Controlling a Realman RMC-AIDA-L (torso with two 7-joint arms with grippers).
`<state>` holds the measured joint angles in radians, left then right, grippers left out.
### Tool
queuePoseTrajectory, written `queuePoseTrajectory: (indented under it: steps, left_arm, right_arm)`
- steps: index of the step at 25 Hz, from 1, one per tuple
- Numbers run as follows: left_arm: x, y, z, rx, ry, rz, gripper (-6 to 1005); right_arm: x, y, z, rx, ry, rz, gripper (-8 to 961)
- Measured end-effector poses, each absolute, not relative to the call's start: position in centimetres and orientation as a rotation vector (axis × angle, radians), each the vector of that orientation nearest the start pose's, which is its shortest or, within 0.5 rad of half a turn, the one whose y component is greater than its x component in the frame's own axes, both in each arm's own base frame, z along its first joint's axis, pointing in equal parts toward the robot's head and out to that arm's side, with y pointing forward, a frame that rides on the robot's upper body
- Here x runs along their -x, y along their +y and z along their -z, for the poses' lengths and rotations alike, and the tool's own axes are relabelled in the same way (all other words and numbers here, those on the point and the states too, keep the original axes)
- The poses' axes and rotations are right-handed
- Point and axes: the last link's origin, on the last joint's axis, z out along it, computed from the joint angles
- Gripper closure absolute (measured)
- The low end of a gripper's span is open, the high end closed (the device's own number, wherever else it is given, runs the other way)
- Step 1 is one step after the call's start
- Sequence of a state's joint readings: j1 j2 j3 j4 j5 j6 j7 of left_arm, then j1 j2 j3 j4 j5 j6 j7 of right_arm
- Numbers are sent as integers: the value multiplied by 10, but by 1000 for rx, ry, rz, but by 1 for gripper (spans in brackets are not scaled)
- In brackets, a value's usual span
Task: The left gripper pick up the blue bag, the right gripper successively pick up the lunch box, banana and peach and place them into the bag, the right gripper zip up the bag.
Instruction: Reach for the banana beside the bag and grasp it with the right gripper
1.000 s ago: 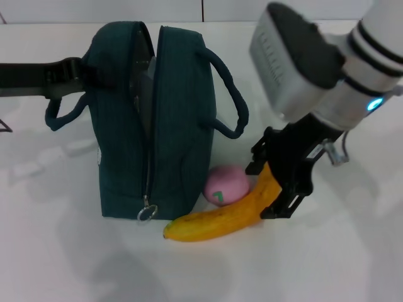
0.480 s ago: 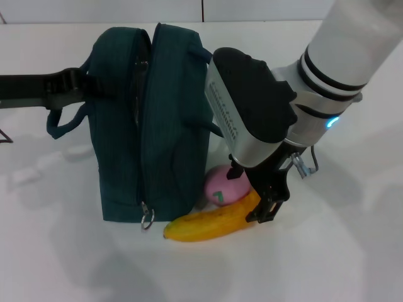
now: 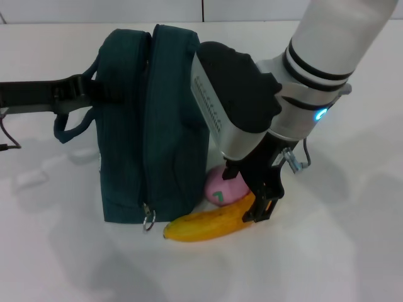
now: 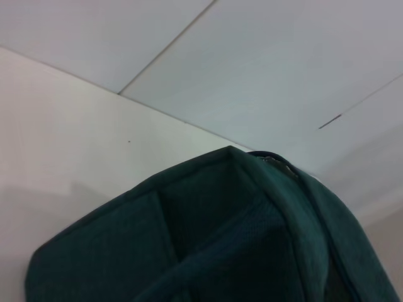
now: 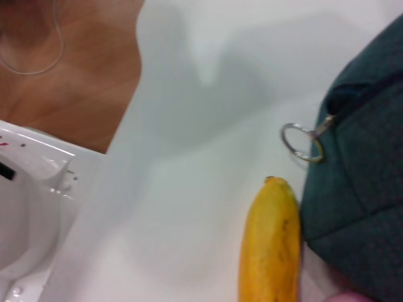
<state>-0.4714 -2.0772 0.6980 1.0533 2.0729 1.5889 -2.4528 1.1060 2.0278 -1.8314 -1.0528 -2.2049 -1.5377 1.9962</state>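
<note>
on the table, beside the bag:
right gripper: fingers open at the banana's far end
left gripper: holding the bag by its side fabric; finger state i cannot tell
peach: touching banana and bag
risk: an end grip may let the banana swing, nudging the peach or catching the zip ring

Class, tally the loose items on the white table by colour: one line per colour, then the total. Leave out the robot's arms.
Blue: 1, the bag
Yellow: 1, the banana
Pink: 1, the peach
Total: 3
</note>
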Motion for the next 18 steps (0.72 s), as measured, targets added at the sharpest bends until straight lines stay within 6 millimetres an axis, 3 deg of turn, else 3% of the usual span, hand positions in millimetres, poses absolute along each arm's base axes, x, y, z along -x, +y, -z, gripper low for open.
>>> queuePoseTrajectory:
  steps: [8, 18]
  left_arm:
    - [256, 340, -59, 2292, -1652, 742, 963]
    - [253, 344, -55, 2301, -1640, 753, 963]
  right_arm:
    - [-56, 332, 97, 3150, -637, 870, 171]
    - [-60, 335, 109, 3195, -607, 819, 171]
